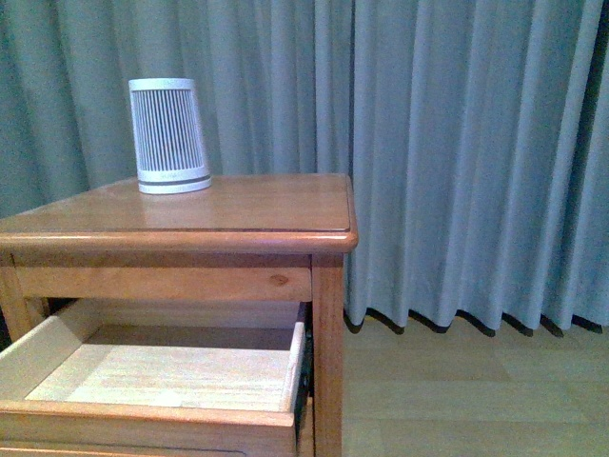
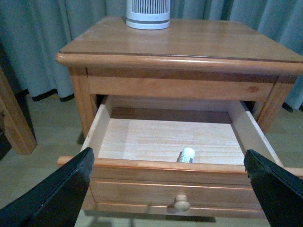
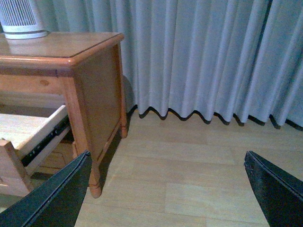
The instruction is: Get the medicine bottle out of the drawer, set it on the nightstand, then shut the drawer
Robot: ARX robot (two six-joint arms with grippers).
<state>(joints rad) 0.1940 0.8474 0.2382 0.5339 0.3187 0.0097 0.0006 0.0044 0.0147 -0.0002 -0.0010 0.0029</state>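
Observation:
The nightstand (image 1: 238, 214) stands left of centre with its upper drawer (image 1: 143, 367) pulled out, pale wood inside. In the left wrist view the small white medicine bottle (image 2: 186, 154) lies on the floor of the drawer (image 2: 165, 172), just behind its front panel and above the round knob (image 2: 182, 204). My left gripper (image 2: 170, 189) hangs open in front of the drawer front, its black fingers (image 2: 57, 194) wide apart, nothing between them. My right gripper (image 3: 168, 189) is open over bare floor, to the right of the nightstand (image 3: 94, 94). Neither gripper shows in the front view.
A white ribbed tapered device (image 1: 170, 135) stands at the back left of the nightstand top. Grey-green curtains (image 1: 457, 152) hang behind. Pale wood flooring (image 3: 189, 175) lies to the right. A wooden bed frame post (image 2: 12, 118) shows beside the nightstand in the left wrist view.

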